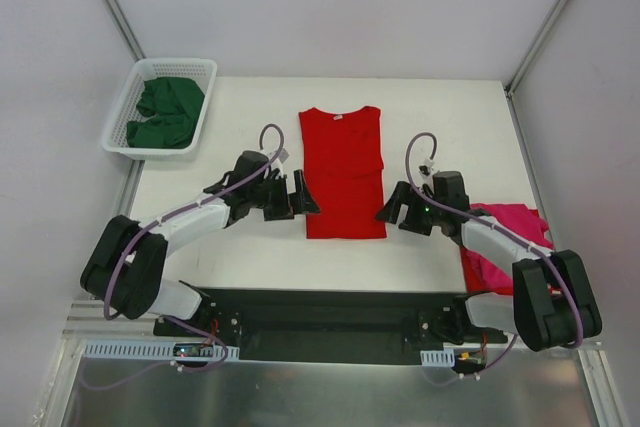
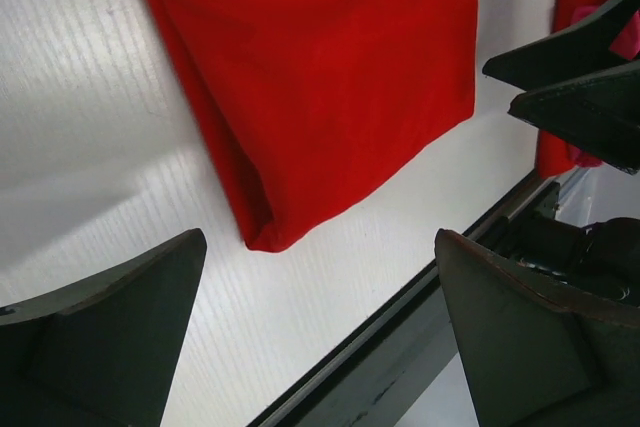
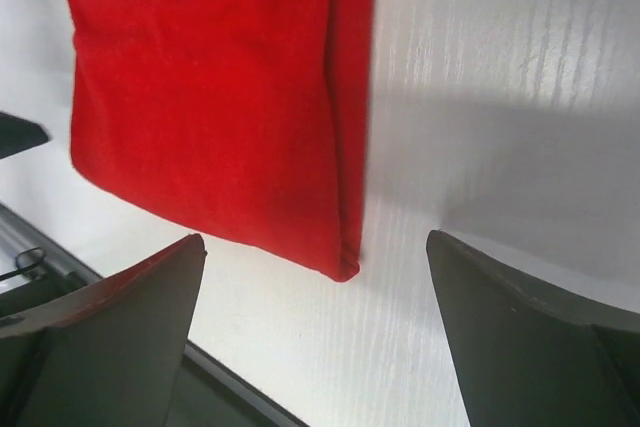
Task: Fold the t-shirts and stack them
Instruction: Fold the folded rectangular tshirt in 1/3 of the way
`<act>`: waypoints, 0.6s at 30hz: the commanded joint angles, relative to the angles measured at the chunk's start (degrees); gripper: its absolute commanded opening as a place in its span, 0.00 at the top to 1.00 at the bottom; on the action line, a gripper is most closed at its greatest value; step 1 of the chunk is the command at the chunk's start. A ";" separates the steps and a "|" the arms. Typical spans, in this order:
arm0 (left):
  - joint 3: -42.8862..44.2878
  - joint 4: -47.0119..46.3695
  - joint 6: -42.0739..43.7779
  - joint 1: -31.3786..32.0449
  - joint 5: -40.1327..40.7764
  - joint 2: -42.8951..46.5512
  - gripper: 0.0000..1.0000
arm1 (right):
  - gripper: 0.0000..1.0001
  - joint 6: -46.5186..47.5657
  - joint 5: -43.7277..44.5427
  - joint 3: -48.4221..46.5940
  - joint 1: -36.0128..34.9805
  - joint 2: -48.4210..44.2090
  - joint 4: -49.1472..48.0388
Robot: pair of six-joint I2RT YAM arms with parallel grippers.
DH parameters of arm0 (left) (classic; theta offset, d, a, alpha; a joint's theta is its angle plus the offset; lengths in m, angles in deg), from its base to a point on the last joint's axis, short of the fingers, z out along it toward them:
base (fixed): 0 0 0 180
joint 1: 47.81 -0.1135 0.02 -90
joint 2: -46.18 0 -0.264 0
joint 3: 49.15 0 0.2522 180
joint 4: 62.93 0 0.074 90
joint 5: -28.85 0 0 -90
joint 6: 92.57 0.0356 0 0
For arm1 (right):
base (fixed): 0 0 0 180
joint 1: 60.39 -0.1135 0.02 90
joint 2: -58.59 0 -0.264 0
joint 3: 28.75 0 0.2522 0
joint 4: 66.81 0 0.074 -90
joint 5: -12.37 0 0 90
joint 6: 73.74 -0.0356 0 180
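**Ana:** Where is our shirt now?

**Ben:** The red t-shirt (image 1: 343,172) lies flat in the middle of the bench (image 1: 230,117). Its sleeves are tucked in, so it looks like a long strip. The neck points away from us.

**Ana:** And our grippers?

**Ben:** The left gripper (image 1: 303,195) is just beside the shirt's left side, near the bottom. The right gripper (image 1: 390,209) is just beside the right side. Both are wide open and hold nothing.

**Ana:** So what do we do?

**Ben:** We think the next job is to fold the bottom up to the neck. We should pinch one bottom corner with each gripper. From the left wrist we see the left corner (image 2: 265,237) a little way ahead. From the right wrist we see the right corner (image 3: 340,265) the same way.

**Ana:** How do we do it well?

**Ben:** We go low, so one side of each gripper slides under the cloth. The edge is doubled there, so we grab all the layers, not just the top one. We close both together, lift together and move at the same speed. Then the fold comes out straight.

**Ana:** What could go wrong?

**Ben:** If one side goes faster, the shirt twists. If we lift too high, the tucked sleeves may fall open.

**Ana:** And the other shirts?

**Ben:** The pink t-shirt (image 1: 487,269) lies at the right near edge, partly under our right arm. The green t-shirts (image 1: 165,112) sit in the white basket (image 1: 118,119) at the far left.
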 commanded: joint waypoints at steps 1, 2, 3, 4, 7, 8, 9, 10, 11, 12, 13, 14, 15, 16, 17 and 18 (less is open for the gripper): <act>-4.72 -11.28 -5.73 -1.51 -8.54 -2.69 0.01 | 0.04 -2.86 -10.43 2.72 2.05 0.28 -10.11; -5.34 -12.07 -6.00 -1.59 -8.80 -3.48 0.01 | 0.04 -2.95 -10.61 3.69 2.31 0.37 -10.55; -5.78 -13.21 -6.26 -1.51 -9.06 -3.75 0.01 | 0.04 -3.04 -10.70 4.04 2.40 0.37 -10.91; -6.66 -13.75 -6.61 -1.59 -9.15 -3.92 0.01 | 0.04 -3.12 -10.79 4.40 2.49 0.20 -11.52; -7.98 -15.33 -7.32 -1.51 -9.68 -4.36 0.01 | 0.04 -3.12 -10.96 5.19 2.41 0.28 -11.79; -8.33 -15.77 -7.49 -1.59 -9.94 -4.54 0.01 | 0.04 -2.86 -10.96 5.37 2.49 0.54 -11.70; -8.69 -16.38 -7.67 -1.51 -10.03 -4.63 0.01 | 0.04 -2.86 -10.88 5.63 2.49 0.55 -11.79; -9.21 -16.74 -7.58 -1.59 -9.86 -4.63 0.01 | 0.04 -2.77 -10.44 5.72 2.49 0.37 -11.61; -9.30 -16.65 -7.50 -1.51 -9.60 -4.45 0.01 | 0.04 -2.60 -9.91 5.81 2.49 0.02 -11.18; -9.30 -16.39 -7.24 -1.51 -9.33 -4.28 0.01 | 0.04 -2.42 -9.13 5.98 2.58 -0.33 -10.74; -9.22 -15.43 -6.62 -1.59 -8.72 -4.10 0.01 | 0.04 -2.25 -8.51 5.90 2.49 -0.94 -9.43; -9.04 -14.90 -6.27 -1.51 -8.28 -3.93 0.01 | 0.04 -1.90 -7.89 5.81 2.49 -1.82 -8.72; -8.87 -14.46 -5.92 -1.51 -8.10 -3.92 0.01 | 0.04 -0.85 -7.19 5.46 2.49 -2.26 -7.76; -8.52 -13.93 -5.48 -1.59 -7.93 -4.27 0.01 | 0.04 -0.49 -6.92 4.76 2.58 -2.53 -6.01; -8.34 -13.67 -5.39 -1.59 -7.40 -4.54 0.01 | 0.04 -0.05 -6.22 4.32 2.58 -2.88 -4.94; -8.08 -13.14 -5.04 -1.51 -7.14 -4.80 0.01 | 0.04 0.82 -4.22 3.96 2.49 -3.23 -3.72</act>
